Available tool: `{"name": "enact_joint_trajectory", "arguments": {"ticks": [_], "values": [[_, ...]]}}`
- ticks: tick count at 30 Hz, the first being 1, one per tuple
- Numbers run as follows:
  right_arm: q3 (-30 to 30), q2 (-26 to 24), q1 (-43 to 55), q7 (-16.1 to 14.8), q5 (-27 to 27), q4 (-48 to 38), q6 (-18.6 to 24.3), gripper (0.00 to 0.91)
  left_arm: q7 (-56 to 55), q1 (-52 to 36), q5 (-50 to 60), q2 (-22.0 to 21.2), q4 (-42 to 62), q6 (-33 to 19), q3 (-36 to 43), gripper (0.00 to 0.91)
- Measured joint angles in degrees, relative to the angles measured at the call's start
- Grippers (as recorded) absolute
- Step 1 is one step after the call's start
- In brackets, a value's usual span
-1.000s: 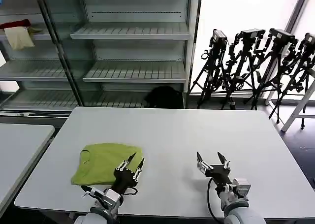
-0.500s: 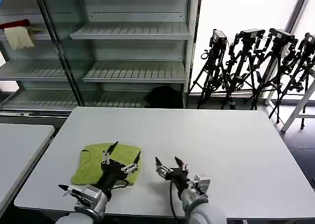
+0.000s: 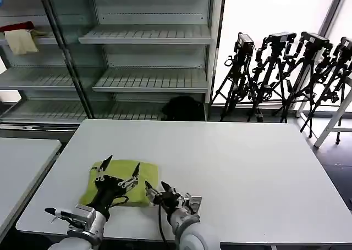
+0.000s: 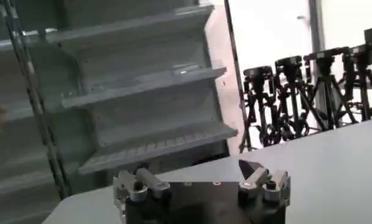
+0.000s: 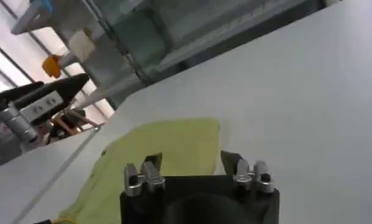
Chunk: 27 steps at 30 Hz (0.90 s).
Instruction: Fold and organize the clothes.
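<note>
- While the left gripper point(image 3: 116, 172) hangs over the folded lime-green t-shirt point(image 3: 122, 179), its spread fingers point(image 3: 104, 163) grasp nothing and cover part of the cloth.
- Beside the shirt's right edge, the right gripper point(image 3: 157, 186) is splayed and empty, fingertips just by the fabric; contact is hard to judge.
- From the right wrist, the t-shirt point(image 5: 167, 152) lies ahead of the fingers on the white table point(image 3: 236, 162), its near part hidden by the gripper body.
</note>
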Motion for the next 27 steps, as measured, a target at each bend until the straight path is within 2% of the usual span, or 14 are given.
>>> {"name": "enact_joint_trajectory", "arguments": {"ticks": [7, 9, 12, 14, 27], "values": [[-0.52, 1.78, 1.64, 2.47, 1.12, -3.32, -0.08, 0.584, -0.40, 0.85, -1.28, -0.12, -0.28, -0.16, -1.61, 0.907], [-0.42, 1.80, 1.93, 2.96, 1.26, -3.88, -0.08, 0.534, -0.41, 0.96, -1.56, -0.15, -0.27, -0.37, -1.87, 0.907], [-0.32, 1.77, 2.21, 3.31, 1.27, -4.69, 0.05, 0.191, -0.51, 0.95, -1.72, -0.25, -0.06, -0.68, -1.95, 0.907], [-0.09, 1.75, 2.30, 3.46, 1.17, -5.13, 0.06, 0.000, -0.57, 0.90, -1.79, -0.36, 0.10, -0.83, -1.92, 0.907], [-0.15, 1.74, 2.45, 3.57, 0.65, -6.30, -0.08, 0.000, -1.02, 0.93, -2.11, -0.63, 0.44, -1.09, -1.96, 0.907]]}}
